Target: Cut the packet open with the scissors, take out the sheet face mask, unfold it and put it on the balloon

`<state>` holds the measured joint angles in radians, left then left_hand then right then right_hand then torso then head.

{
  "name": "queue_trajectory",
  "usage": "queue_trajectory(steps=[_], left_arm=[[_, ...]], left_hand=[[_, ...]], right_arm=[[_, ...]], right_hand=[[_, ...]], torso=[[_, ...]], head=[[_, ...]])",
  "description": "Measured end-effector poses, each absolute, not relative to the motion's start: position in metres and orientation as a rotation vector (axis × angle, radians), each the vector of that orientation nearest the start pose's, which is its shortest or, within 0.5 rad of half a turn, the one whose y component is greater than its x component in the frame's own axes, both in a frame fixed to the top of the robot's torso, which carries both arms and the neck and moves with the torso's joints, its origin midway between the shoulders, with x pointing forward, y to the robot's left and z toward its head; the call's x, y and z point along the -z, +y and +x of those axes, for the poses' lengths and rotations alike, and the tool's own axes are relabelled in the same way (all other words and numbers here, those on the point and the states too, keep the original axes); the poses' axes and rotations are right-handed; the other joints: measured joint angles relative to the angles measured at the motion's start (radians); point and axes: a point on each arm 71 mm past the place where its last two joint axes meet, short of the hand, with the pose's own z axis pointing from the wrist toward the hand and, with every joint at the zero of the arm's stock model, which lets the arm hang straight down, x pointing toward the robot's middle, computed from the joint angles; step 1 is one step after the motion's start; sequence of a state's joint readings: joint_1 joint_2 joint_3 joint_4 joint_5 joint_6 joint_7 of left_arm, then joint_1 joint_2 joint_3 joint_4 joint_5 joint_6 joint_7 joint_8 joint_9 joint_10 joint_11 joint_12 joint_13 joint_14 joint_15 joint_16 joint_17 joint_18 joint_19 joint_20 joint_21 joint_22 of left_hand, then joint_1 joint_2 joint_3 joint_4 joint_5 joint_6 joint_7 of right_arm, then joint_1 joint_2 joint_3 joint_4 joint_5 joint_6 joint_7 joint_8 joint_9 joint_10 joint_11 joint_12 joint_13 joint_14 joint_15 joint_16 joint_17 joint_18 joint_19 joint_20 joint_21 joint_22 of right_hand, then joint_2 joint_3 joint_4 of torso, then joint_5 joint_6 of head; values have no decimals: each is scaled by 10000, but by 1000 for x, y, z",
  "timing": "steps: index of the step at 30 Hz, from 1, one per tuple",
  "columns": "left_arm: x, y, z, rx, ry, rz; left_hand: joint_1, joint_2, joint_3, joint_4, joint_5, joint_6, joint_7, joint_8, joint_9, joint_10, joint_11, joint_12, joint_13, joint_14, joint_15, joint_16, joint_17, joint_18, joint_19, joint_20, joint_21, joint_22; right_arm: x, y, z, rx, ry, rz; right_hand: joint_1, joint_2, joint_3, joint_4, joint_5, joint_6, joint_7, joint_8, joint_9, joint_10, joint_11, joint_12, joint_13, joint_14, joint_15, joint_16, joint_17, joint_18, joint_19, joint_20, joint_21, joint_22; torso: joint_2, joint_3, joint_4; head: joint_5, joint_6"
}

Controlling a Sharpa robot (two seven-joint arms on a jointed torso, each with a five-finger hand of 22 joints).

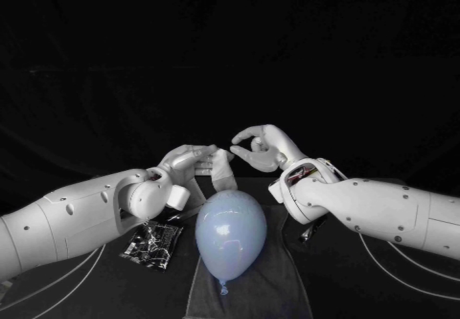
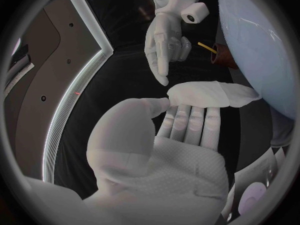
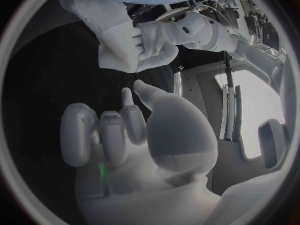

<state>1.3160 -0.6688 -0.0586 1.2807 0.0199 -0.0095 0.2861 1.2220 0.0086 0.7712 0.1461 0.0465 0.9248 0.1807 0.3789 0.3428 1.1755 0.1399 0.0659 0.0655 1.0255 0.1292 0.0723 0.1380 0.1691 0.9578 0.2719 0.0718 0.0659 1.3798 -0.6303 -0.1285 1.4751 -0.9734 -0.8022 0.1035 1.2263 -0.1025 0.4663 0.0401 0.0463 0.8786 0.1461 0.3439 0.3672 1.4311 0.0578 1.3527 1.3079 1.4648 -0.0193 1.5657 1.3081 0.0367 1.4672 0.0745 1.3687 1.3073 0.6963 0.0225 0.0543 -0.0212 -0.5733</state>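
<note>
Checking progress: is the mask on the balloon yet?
Off: the mask hangs from the left hand; the balloon is bare.

The left arm [image 1: 67,219] reaches in well above the table and the right arm [image 1: 383,206] mirrors it, both angled inward so the hands meet near the middle, close together but not touching. The left hand [image 1: 192,161] is palm-up with its fingers [image 2: 190,122] stretched out straight and side by side, the thumb pressing a pale sheet mask [image 1: 223,174] against their tips. The right hand [image 1: 260,147] sits slightly higher, holding nothing, most fingers curled in, thumb and one finger standing apart.
</note>
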Motion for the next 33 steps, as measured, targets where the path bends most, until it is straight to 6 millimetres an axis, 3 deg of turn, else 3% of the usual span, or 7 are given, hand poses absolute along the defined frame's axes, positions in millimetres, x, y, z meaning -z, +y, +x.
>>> queue_trajectory(steps=[22, 33], left_arm=[[143, 172, 541, 17372, 15805, -9925], [144, 172, 541, 17341, 15837, -9884]], left_hand=[[-13, -13, -1, 1, -4, 0, 0, -1, -5, 0, 0, 0, 0, 0, 0, 0, -1, -2, -1, -1, 0, 0], [-13, -13, -1, 1, -5, 0, 0, -1, -8, 0, 0, 0, 0, 0, 0, 0, -1, -4, -1, -1, 0, 0]], right_arm=[[106, -96, 512, -9989, 12479, 1648], [108, -96, 514, -9901, 12659, 1676]], right_hand=[[-52, -52, -166, 167, 0, -32, 31, -120, -79, -37, 34, -79, 0, -1, 71, 9, -6, -1, -16, 84, -46, 8], [-27, -27, -221, 221, 0, 381, -123, -127, -102, -36, 30, -23, 1, -1, 71, 10, 0, -1, -32, 100, -29, 7]], torso=[[2, 12, -12], [2, 14, -12]], head=[[19, -15], [10, -37]])
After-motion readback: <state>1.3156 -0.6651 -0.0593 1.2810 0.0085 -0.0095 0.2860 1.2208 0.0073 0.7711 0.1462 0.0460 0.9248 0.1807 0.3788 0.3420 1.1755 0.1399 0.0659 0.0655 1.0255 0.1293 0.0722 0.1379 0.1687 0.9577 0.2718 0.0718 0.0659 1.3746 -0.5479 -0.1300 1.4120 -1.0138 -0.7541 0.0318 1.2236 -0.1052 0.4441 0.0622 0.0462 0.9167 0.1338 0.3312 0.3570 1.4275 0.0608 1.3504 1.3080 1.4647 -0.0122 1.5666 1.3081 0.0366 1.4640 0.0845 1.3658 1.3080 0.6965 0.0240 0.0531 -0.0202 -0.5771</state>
